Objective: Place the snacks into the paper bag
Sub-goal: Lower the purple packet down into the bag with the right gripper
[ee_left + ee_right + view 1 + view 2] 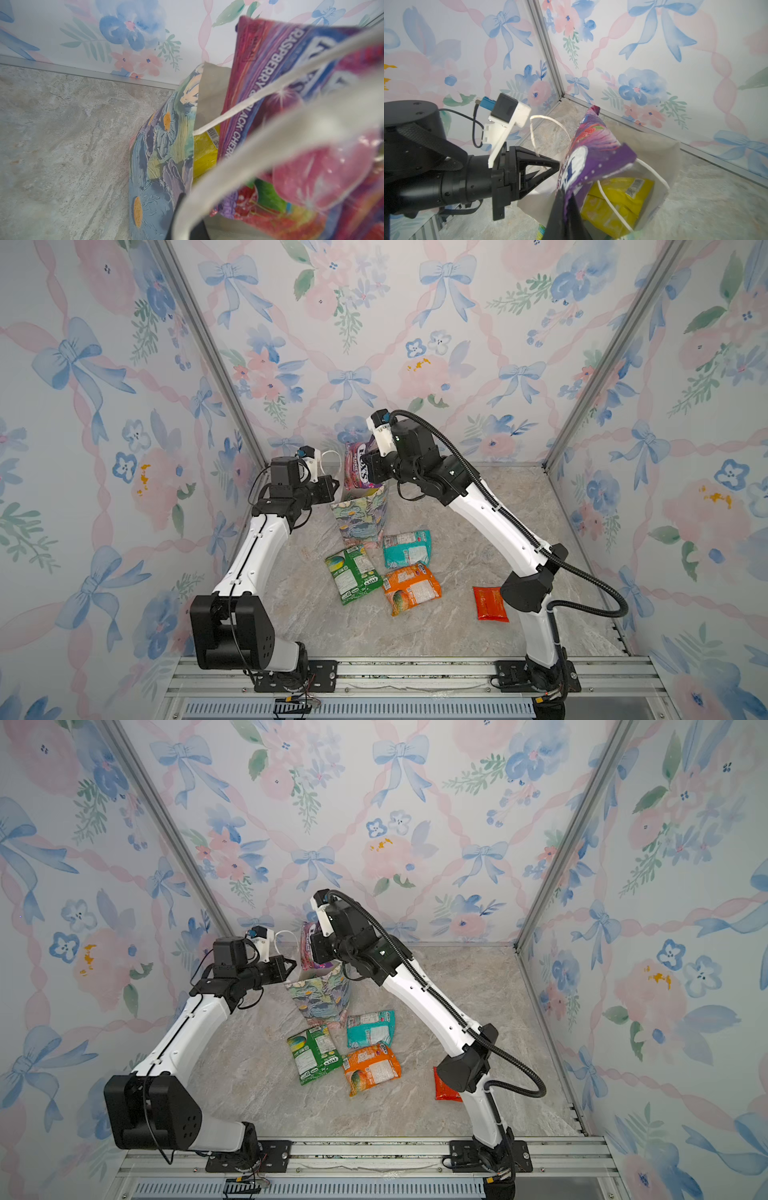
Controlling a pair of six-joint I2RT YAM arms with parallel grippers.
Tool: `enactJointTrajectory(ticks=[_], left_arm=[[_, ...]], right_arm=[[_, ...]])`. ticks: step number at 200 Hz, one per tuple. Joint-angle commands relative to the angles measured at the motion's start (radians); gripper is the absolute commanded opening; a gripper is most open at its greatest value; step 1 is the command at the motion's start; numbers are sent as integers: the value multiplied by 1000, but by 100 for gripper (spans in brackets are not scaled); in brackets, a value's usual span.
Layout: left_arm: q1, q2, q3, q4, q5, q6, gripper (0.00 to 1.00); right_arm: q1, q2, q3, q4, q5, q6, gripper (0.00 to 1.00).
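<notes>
**Paper bag** (pixel 362 516): your landmark. It stands upright on the marble-look worktop (pixel 415 639), painted outside in blue, green and lilac with orange-centred flowers, and plain white inside. Its mouth is open.

**White cord handle** (pixel 550 120): you have one loop drawn outward from the bag's rim. The left fingers (pixel 554 164) are pressed together on it, just beside the rim.

**Purple pouch** (pixel 360 466): glossy, streaked pink and red, marked FOX'S, with RASPBERRY and BLACK CHERR readable. It stands on end with its lower edge inside the bag's mouth and most of it above the rim. Your right fingers (pixel 562 214) pinch it.

**Yellow pouch** (pixel 616 205): crinkled, barcode showing. It lies inside the bag, under the purple pouch.

**Green pouch** (pixel 352 574): flat on the worktop, one end against the bag's front foot. You cannot tell whether it touches.

**Teal pouch** (pixel 406 548): flat, white label panel up, just beside the bag's front corner on the right arm's side.

**Orange pouch** (pixel 411 589): flat, farther forward of the bag than the teal pouch, close beside both the green and teal pouches.

**Red pouch** (pixel 490 604): flat, well apart from the bag on the right arm's side, with one edge hidden by that arm's elbow.
</notes>
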Motion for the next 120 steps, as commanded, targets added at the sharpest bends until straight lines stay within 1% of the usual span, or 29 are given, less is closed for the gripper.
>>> enactJointTrajectory(ticks=[1,41,104,120], left_arm=[[7,-3,3,10,23,15,0],[7,-4,3,10,22,14,0],[7,-5,2,9,24,13,0],[7,-7,2,10,24,14,0]], right_arm=[[12,-1,47,-22,112,-62,0],[15,-14,35,-35,226,-125,0],[28,-33,10,-27,347,-208,0],[33,-29,9,-21,358,-219,0]])
